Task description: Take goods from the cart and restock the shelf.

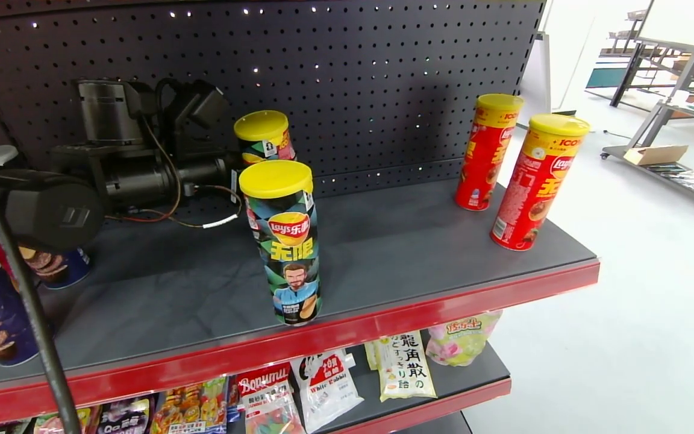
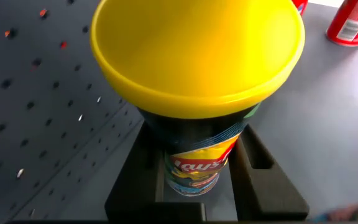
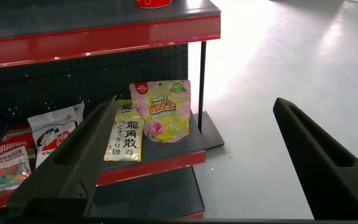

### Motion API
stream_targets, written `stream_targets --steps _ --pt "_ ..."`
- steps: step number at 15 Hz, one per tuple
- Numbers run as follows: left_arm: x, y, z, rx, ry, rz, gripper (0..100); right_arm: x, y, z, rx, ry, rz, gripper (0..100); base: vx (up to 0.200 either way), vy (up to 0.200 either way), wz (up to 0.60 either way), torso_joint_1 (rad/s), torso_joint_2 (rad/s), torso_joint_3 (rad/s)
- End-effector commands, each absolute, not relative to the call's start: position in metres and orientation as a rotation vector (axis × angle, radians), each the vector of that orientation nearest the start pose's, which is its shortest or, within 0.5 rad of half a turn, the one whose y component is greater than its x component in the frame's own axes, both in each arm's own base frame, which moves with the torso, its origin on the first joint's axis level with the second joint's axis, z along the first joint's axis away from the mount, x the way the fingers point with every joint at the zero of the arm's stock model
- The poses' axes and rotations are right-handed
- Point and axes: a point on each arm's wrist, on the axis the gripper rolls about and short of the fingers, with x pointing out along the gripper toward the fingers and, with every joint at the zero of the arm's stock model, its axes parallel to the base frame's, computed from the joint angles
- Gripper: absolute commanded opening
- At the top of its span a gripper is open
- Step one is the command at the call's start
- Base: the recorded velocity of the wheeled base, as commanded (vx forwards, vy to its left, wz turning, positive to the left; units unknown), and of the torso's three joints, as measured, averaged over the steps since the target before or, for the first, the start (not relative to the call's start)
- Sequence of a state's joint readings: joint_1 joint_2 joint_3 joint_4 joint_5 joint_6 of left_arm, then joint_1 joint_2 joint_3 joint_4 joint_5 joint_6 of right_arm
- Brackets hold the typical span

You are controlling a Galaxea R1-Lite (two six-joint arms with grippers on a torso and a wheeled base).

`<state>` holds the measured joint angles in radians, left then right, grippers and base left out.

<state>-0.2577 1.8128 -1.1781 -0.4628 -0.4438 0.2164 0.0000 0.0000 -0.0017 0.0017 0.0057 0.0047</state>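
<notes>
Shelf (image 1: 413, 253) already carries three cans (image 1: 284, 241) near the left claw (image 2: 197, 180), which grips a fourth can (image 1: 262, 135); right claw (image 3: 194, 102) gapes wide, empty.

Black board (image 1: 383, 72) full of little holes just behind the left gripper (image 2: 197, 177). Pale shiny floor (image 1: 624, 313) well off to its right. Grey metal racks (image 1: 678, 114) farther away.

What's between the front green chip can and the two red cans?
Nothing. In the head view, the dark grey shelf board lies bare between the front green chip can with yellow lid and the two red cylindrical cans.
</notes>
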Motion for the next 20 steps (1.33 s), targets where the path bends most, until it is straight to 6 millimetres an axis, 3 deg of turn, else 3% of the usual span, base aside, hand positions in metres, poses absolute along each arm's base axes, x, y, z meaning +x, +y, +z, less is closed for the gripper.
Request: stream_targets --steps 1,20 --pt "0.3468 -0.1077 0.2235 0.189 0.111 -0.733 0 -0.0228 0.0001 0.0758 0.005 0.002 0.006 100 0.0 0.0 0.0 0.0 0.0 0.0" --pt "0.3514 -0.1078 0.224 0.192 0.126 -0.73 0 -0.0228 0.0001 0.0758 0.005 0.002 0.006 100 0.0 0.0 0.0 0.0 0.0 0.0"
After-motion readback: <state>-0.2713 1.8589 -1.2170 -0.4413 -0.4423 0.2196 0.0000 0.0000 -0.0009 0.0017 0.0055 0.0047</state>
